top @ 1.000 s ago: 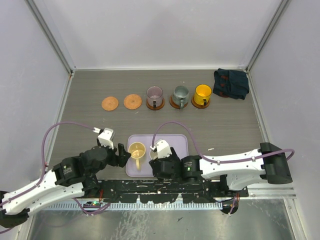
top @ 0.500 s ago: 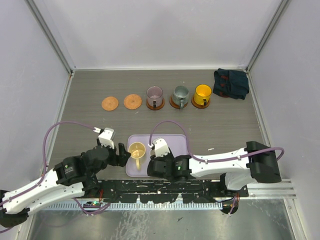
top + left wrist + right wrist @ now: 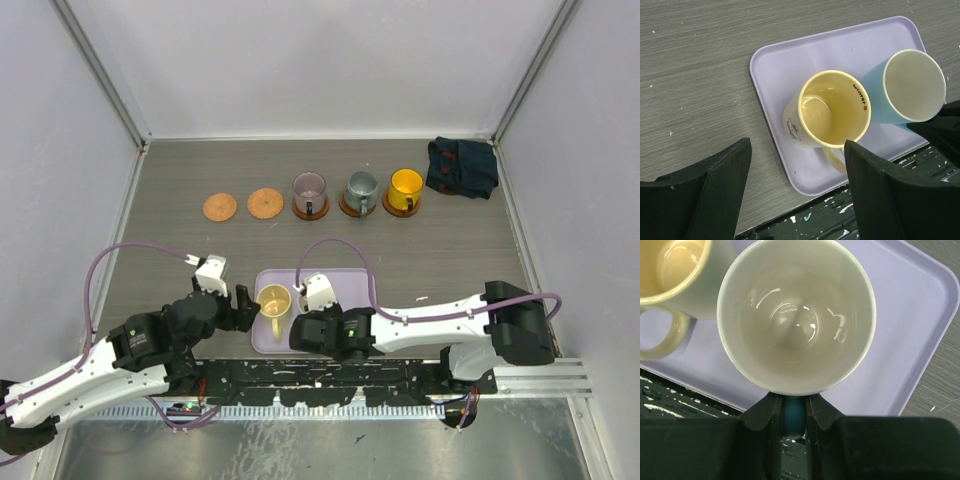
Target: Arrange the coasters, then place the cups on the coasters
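On the grey wood-grain desk (image 3: 450, 250), the lavender tray (image 3: 780, 60) sits at the near edge between my two arms. In the last second my right arm has drawn in low over the tray's near right corner. My right end effector (image 3: 792, 415) has gone from wide apart to nearly closed, and its fingers now pinch the light blue handle (image 3: 792, 422) of the blue-and-white cup (image 3: 795, 315), which is still standing on the tray. My left end effector (image 3: 797, 145) has not changed: it hangs wide open and empty above the cream-yellow mug (image 3: 832, 107), which stands beside the blue-and-white cup. Along the far side, the purple cup (image 3: 309, 187), the grey-green cup (image 3: 360, 187) and the yellow-orange cup (image 3: 406, 185) each sit on a coaster. To their left, two coasters (image 3: 219, 207) (image 3: 265, 203) are bare. With this grip made, I judge the fourth cup ready to lift toward a bare coaster.
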`<state>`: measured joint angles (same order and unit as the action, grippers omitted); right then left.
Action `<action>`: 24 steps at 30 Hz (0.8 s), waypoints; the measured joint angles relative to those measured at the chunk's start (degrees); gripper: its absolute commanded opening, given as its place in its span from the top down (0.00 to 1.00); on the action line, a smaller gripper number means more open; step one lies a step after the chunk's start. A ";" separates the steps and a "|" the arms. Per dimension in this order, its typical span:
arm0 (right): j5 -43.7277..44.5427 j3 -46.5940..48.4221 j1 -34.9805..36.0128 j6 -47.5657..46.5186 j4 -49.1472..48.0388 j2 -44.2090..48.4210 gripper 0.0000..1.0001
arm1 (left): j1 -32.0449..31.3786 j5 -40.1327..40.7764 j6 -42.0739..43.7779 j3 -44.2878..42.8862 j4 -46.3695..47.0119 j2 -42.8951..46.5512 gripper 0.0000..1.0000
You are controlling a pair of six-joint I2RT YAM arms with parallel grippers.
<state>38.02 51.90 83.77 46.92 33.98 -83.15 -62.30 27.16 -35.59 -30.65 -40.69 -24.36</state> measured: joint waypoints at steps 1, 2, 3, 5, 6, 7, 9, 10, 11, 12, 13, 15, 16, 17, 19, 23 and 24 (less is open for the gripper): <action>0.44 0.68 0.00 -0.07 0.55 -0.61 0.99 | 0.00 0.17 0.02 0.00 0.00 0.00 0.24; 0.92 1.27 0.00 -0.22 1.05 -1.14 0.99 | 0.00 0.39 0.02 0.00 0.02 0.00 0.24; 1.51 1.81 0.00 -0.37 1.49 -1.60 0.99 | 0.00 0.66 0.04 0.00 0.02 0.00 0.24; 2.71 2.51 -0.09 -1.31 2.14 -1.90 0.99 | 0.00 1.38 0.07 0.00 0.04 0.00 0.24; 3.41 2.97 -0.28 -1.99 2.54 -1.90 0.99 | 0.00 1.88 0.07 0.00 0.04 0.00 0.24; 4.07 3.61 -0.63 -2.64 2.89 -1.90 0.99 | 0.00 2.45 0.11 0.00 0.04 0.00 0.23; 4.98 5.38 -2.32 -4.09 3.13 -1.90 0.99 | 0.00 3.58 0.20 0.00 0.11 0.00 0.23; 5.22 6.21 -3.54 -5.03 2.78 -1.90 0.99 | 0.00 4.31 0.24 0.00 0.15 0.00 0.23; 5.42 6.80 -4.70 -5.90 2.21 -1.90 0.99 | 0.00 5.22 0.26 0.00 0.22 -0.02 0.23; 5.44 7.43 -6.36 -6.99 1.18 -1.90 0.99 | 0.00 5.95 0.24 0.00 0.35 -0.09 0.23; 5.38 7.98 -8.04 -8.17 0.17 -1.90 0.99 | 0.00 6.95 0.24 -0.02 0.63 -0.26 0.23; 5.07 9.05 -11.58 -10.67 -1.66 -1.90 0.99 | 0.00 9.01 0.24 -0.09 1.27 -1.09 0.22; 4.76 9.60 -12.96 -11.61 -2.29 -1.99 0.99 | 0.00 9.94 0.24 -0.11 1.62 -1.70 0.21; 4.35 10.58 -14.78 -12.98 -3.04 -2.27 0.99 | 0.00 11.19 0.24 -0.20 1.90 -2.58 0.20; 3.74 13.09 -17.51 -15.39 -4.55 -3.65 0.99 | 0.00 13.75 0.22 -0.59 2.45 -5.01 0.18; 1.88 20.65 -21.81 -19.98 -8.11 -9.51 0.99 | 0.46 18.73 0.22 -2.36 3.39 -11.58 0.16; 1.14 22.73 -22.47 -21.16 -8.79 -11.15 0.99 | 0.98 19.52 0.26 -2.71 3.82 -12.79 0.16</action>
<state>39.16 74.63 61.30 25.76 25.19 -94.30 -61.32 46.68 -35.33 -33.36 -36.86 -37.15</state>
